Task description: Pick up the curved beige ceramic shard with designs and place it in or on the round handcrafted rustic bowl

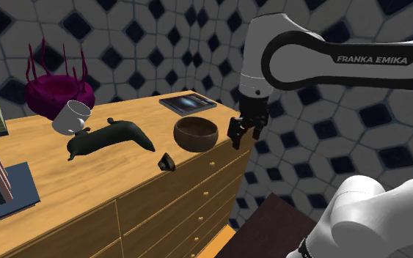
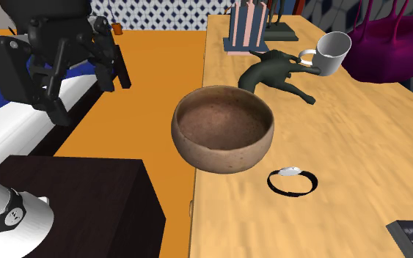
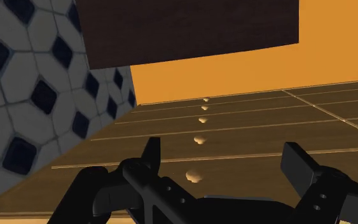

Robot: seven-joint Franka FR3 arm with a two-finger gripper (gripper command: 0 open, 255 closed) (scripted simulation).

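So, progress check: as far as I can tell nothing is done yet. The brown bowl (image 2: 225, 155) sits near the edge of the wooden tabletop (image 2: 359, 139) and it's empty inside, you can see right down to the speckled bottom in the second exterior view. The hand (image 1: 243, 137) hangs just off the tabletop's edge, next to the bowl on the shoulder view's right. It's over the orange floor rather than over the wood. Its fingers are spread apart with nothing between them, and the wrist view looks along them at the drawer fronts (image 3: 247, 127) and their little knobs.

The awkward part is the shard. I honestly can't pick out anything that reads as a curved beige piece with designs. On the tabletop there's a dark animal figure (image 1: 109, 139), a white mug (image 1: 71, 116) tipped against it, and a small black ring (image 2: 293, 183) just beside the bowl. There's also a flat dark tablet thing (image 1: 188, 103) further back. None of those is clearly it.

My guess is the whole job is left: find it, grab it, carry it over, drop it in the bowl
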